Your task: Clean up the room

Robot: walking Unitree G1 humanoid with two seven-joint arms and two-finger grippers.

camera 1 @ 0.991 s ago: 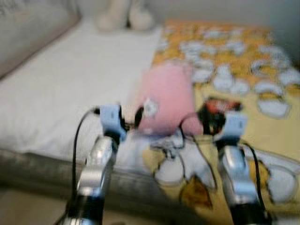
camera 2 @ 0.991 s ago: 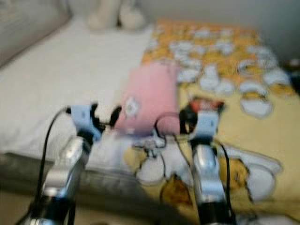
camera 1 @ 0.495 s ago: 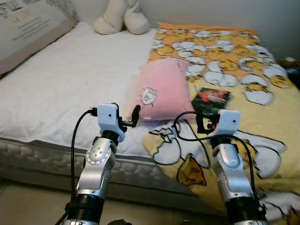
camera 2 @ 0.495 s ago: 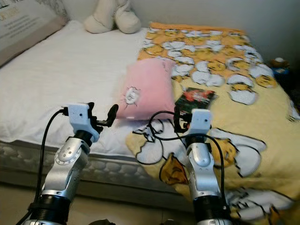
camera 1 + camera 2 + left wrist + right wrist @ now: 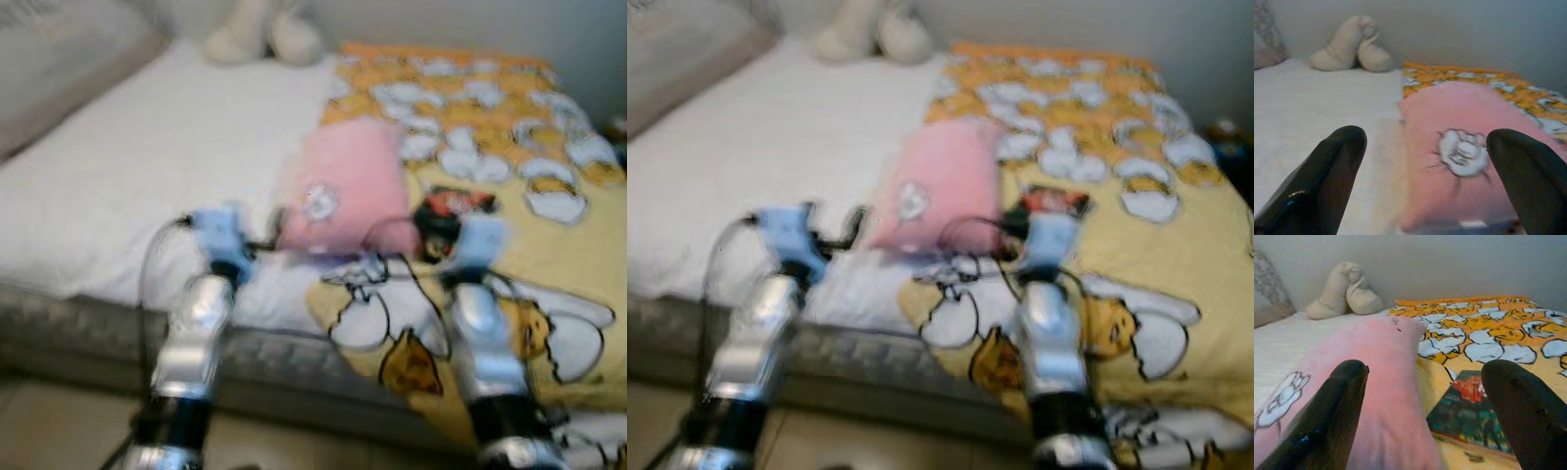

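White sheet covers the left half of the bed (image 5: 118,186), and a yellow-and-orange cartoon blanket (image 5: 549,255) covers the other half; both head views are blurred. At the far end, against the grey wall, sits a cream plush toy (image 5: 1352,46); a large pillow (image 5: 69,59) lies at the far left corner. Lying where sheet meets blanket is a pink cushion (image 5: 345,191) with a small white figure on its near part; just beside it, on the blanket to the robot's right, lies a dark book (image 5: 1471,413) with a red-and-green cover, apart from the cushion by a thin strip of yellow.

Both silver arms are raised over the bed's near edge. The left gripper (image 5: 1425,171) has its two black fingers spread wide, the cushion's white figure framed between them, touching nothing; the right gripper (image 5: 1422,401) is likewise spread wide and holds nothing, with the cushion's edge and the book seen between its fingers.
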